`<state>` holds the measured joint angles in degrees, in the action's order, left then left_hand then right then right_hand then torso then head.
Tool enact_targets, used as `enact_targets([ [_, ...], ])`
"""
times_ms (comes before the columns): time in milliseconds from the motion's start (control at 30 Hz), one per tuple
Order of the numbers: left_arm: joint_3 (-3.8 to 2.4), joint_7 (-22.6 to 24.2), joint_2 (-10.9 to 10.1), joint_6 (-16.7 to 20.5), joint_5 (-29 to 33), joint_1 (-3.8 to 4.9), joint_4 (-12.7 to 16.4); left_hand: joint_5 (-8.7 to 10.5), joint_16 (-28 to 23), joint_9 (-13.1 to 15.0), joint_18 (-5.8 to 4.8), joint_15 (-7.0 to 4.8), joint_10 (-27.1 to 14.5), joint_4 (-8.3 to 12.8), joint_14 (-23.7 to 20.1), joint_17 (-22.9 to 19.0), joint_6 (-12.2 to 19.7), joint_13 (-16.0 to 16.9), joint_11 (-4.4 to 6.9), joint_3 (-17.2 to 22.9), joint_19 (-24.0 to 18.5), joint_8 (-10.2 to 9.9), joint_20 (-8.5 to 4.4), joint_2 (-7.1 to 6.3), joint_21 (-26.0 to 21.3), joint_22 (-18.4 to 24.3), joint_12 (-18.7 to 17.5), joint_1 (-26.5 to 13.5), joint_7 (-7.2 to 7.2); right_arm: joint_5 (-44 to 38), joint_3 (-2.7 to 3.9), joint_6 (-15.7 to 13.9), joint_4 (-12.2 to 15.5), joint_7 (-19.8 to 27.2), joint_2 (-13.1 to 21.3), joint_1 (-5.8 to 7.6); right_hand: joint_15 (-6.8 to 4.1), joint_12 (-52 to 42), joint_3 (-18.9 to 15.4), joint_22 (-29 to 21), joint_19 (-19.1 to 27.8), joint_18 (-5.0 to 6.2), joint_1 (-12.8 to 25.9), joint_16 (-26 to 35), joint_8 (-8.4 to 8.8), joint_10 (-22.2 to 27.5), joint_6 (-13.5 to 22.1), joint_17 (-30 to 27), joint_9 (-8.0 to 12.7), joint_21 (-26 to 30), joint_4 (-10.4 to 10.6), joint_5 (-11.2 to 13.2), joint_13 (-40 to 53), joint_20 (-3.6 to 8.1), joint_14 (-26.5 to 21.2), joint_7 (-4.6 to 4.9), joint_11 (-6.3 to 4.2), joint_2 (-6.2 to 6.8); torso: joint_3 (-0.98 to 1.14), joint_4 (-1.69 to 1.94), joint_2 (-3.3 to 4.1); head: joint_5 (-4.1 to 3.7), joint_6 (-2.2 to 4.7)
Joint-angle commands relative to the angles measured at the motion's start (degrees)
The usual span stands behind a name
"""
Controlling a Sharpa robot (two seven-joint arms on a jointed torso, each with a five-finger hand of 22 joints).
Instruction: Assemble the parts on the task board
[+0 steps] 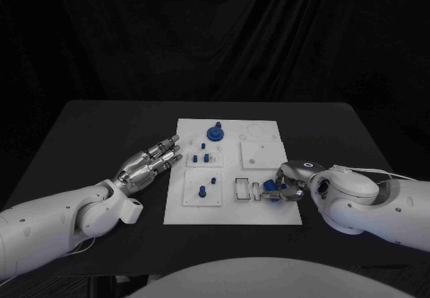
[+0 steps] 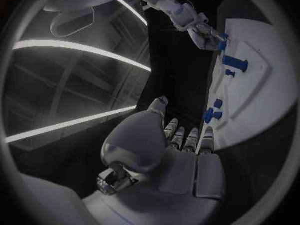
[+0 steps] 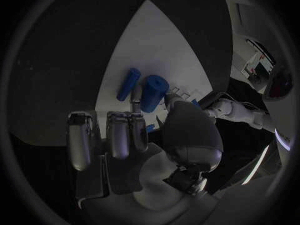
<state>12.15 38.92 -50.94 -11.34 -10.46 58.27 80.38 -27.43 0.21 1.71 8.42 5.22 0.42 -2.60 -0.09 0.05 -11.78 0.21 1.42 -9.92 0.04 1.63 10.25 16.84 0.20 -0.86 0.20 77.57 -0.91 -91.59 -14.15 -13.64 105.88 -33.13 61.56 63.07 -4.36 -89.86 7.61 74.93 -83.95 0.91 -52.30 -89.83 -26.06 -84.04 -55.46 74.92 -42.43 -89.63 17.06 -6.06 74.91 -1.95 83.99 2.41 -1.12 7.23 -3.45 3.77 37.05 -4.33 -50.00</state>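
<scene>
The white task board (image 1: 269, 133) lies in the middle of the black table. My right hand (image 1: 288, 186) is over its near right corner and pinches a short blue cylinder (image 3: 153, 92) between thumb and a finger. A second blue cylinder (image 3: 128, 83) lies on the board just right of it. My left hand (image 1: 152, 162) hovers at the board's left edge with fingers stretched out, holding nothing; small blue pegs (image 2: 212, 114) stand just ahead of its fingertips. A blue knob (image 1: 215, 132) stands at the board's far side.
Raised white plates (image 1: 263, 152) sit on the board, one with two small blue pegs (image 1: 208, 186). Rectangular slots (image 1: 242, 188) lie left of my right hand. Bare black table (image 1: 99, 136) surrounds the board.
</scene>
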Motion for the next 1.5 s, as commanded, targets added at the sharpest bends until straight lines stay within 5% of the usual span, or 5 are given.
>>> enact_targets([
  [33,-0.05,5.9,0.2,-1.1,0.3,-0.1,0.1,-0.25,-0.2,0.0,0.74,0.36,0.1,0.0,0.1,0.0,0.0,-0.1,-0.07,0.4,0.2,0.2,0.41,-0.19,0.0,0.0,-0.1,0.2,0.37,-1.5,-0.08,3.8,-0.5,-3.3,-0.5,-0.29,-0.3,-0.1,0.9,15.0,-5.9,-0.84,0.1,-0.2,0.64,-6.0,0.2,15.1,0.0,-0.1,-0.1,-1.9,15.1,0.16,6.0,0.03,-0.18,-0.46,0.01,0.03,0.0,0.08,0.0],
  [467,-0.05,5.1,0.3,-1.6,0.3,-0.22,-0.2,-0.28,-0.2,0.0,0.75,0.43,0.0,0.1,0.1,0.0,0.0,-0.1,-0.12,0.5,0.2,0.2,0.47,-0.18,0.0,0.1,-0.1,0.3,0.51,9.8,-0.05,-1.9,-1.1,-0.5,-0.9,-0.38,-0.61,-0.1,9.0,15.0,-5.9,-0.84,-13.6,-0.2,2.91,-6.0,1.2,15.1,-1.8,-0.1,-5.2,-34.8,15.1,0.49,6.0,-0.17,-0.45,-1.76,0.0,0.03,-0.01,0.62,0.0],
  [600,-0.05,5.0,0.3,-1.7,0.3,-0.27,-0.2,-0.3,-0.2,0.0,0.75,0.45,0.0,0.1,0.1,0.0,0.0,-0.1,-0.14,0.6,0.2,0.2,0.49,-0.18,0.0,0.1,-0.1,0.4,0.55,14.2,-0.03,-5.6,-0.5,0.6,-0.1,-0.36,-0.63,-0.1,10.8,15.1,-6.0,-0.91,-14.5,-0.2,2.5,-6.0,1.1,15.1,-2.7,-0.4,-6.6,-40.4,15.1,0.5,6.0,-0.23,-0.53,-1.57,0.01,0.02,-0.04,0.74,0.0],
  [1167,-0.05,5.1,0.7,-1.7,0.3,-0.44,-0.5,-0.35,-0.2,0.0,0.75,0.48,0.0,0.2,0.1,0.0,0.0,-0.1,-0.19,0.7,0.2,0.1,0.52,-0.17,0.0,0.1,-0.1,0.4,0.61,33.1,0.03,-12.6,4.1,3.9,1.5,3.35,-0.63,-0.1,11.2,15.1,-6.0,-0.91,-12.1,-0.2,1.92,-6.0,1.1,15.1,-4.2,-0.4,-6.3,-38.8,15.1,0.5,6.0,-0.29,-0.61,-1.4,0.0,0.03,0.0,0.47,0.0],
  [1500,-0.05,5.1,1.0,-1.9,0.4,-0.52,-0.8,-0.35,-0.2,0.0,0.75,0.48,0.0,0.2,0.1,0.0,0.0,-0.1,-0.19,0.7,0.2,0.1,0.52,-0.17,0.0,0.1,-0.1,0.4,0.61,36.3,-0.02,-8.2,2.6,3.0,-1.5,2.97,-0.48,-0.1,10.1,15.0,-6.0,-0.88,-9.1,-0.2,2.59,-6.0,1.5,15.1,-4.8,-0.3,-4.3,-26.2,15.1,0.37,6.0,-0.11,-0.48,-2.03,0.01,0.02,0.02,0.66,0.0],
])
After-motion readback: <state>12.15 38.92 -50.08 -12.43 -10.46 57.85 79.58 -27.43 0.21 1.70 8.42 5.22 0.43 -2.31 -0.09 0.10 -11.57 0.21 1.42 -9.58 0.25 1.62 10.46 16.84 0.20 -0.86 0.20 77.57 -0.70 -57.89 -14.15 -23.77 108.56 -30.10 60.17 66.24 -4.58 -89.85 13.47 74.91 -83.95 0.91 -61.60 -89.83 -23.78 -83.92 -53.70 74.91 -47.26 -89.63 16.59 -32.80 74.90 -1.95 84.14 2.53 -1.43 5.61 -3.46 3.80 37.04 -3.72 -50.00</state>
